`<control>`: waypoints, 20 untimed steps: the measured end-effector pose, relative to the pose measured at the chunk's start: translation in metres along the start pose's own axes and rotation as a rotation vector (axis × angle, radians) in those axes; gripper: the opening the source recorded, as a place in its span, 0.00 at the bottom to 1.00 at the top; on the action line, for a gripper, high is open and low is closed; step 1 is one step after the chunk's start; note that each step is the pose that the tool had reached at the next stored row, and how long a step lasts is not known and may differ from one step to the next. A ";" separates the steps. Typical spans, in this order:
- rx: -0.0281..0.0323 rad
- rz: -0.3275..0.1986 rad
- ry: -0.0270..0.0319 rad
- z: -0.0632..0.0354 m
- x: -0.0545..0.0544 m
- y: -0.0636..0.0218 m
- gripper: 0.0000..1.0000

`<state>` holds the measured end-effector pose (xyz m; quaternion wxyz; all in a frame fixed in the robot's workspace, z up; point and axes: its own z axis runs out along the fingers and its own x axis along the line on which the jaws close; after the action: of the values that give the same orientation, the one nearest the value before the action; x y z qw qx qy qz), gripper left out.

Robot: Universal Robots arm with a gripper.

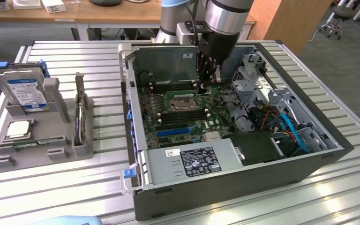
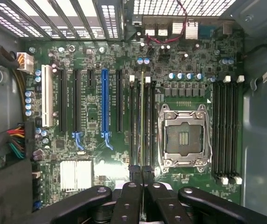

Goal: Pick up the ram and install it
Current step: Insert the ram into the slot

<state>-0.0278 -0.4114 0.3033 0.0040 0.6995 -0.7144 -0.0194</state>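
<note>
My gripper (image 1: 206,86) reaches down into the open computer case (image 1: 144,185), just behind the processor socket (image 1: 181,105). In the wrist view the gripper (image 2: 142,173) is shut on the ram (image 2: 142,121), which I see edge-on as a thin green strip. The strip runs lengthwise along the memory slots (image 2: 134,126) beside the socket (image 2: 185,137), lined up between two black slots with white end latches (image 2: 148,80). Whether the ram sits down in a slot or hovers just above it, I cannot tell.
A grey parts tray (image 1: 42,140) at the exterior view's left holds a hard drive (image 1: 25,91) and a square processor chip (image 1: 18,129). Inside the case are the power supply (image 1: 192,161), blue cables (image 1: 292,131), a drive cage (image 1: 255,70) and more memory slots (image 2: 227,130).
</note>
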 end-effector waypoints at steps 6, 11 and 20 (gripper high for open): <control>0.0002 0.000 -0.0001 0.0070 0.000 -0.0002 0.12; 0.0002 0.000 0.0000 0.0119 0.000 -0.0004 0.12; 0.0003 0.000 -0.0002 0.0131 0.003 -0.0004 0.12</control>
<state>-0.0279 -0.4138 0.2902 0.0039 0.6994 -0.7144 -0.0194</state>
